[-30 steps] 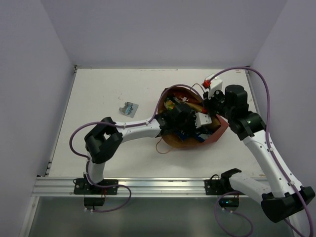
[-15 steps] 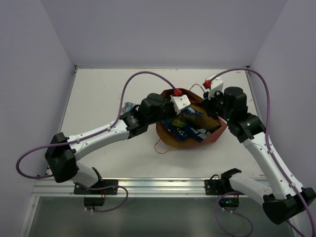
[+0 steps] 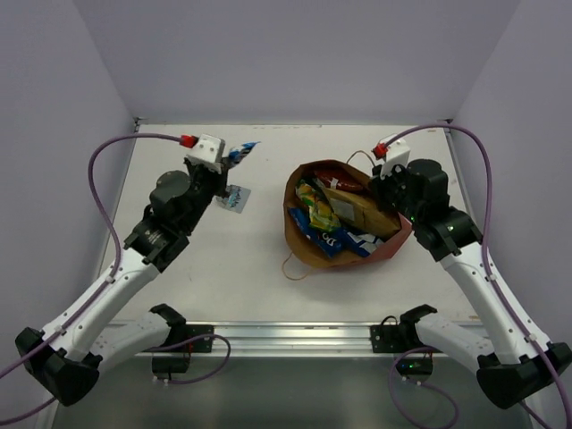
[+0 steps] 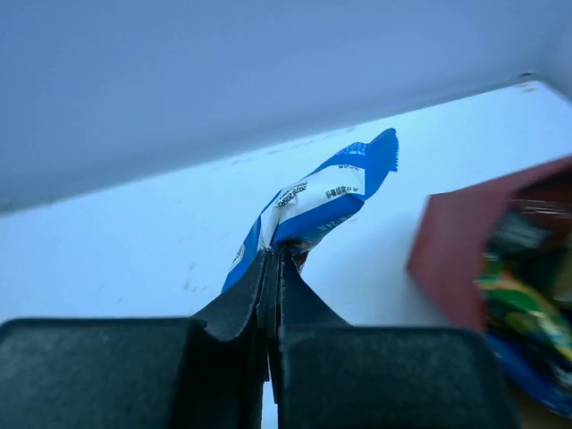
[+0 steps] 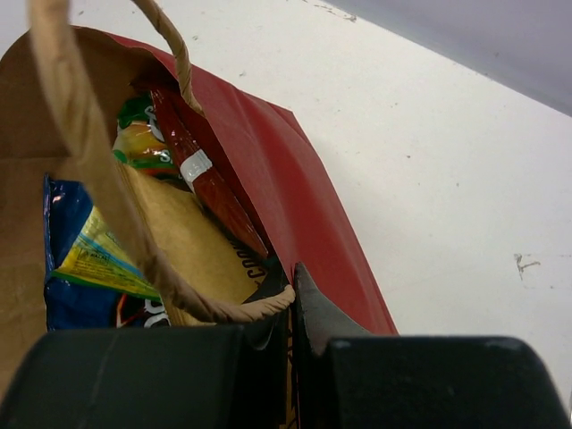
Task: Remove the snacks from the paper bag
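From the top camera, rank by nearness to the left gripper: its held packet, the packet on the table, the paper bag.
1. The blue-white packet, pinched in the left gripper.
2. The packet on the table, just beside it, toward the arm bases.
3. The paper bag, farther off to the right.

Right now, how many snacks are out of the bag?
2. A blue-white packet is pinched in the left gripper, off the table; the other packet lies on the table beside that arm. The rest sit in the bag, some maybe hidden.
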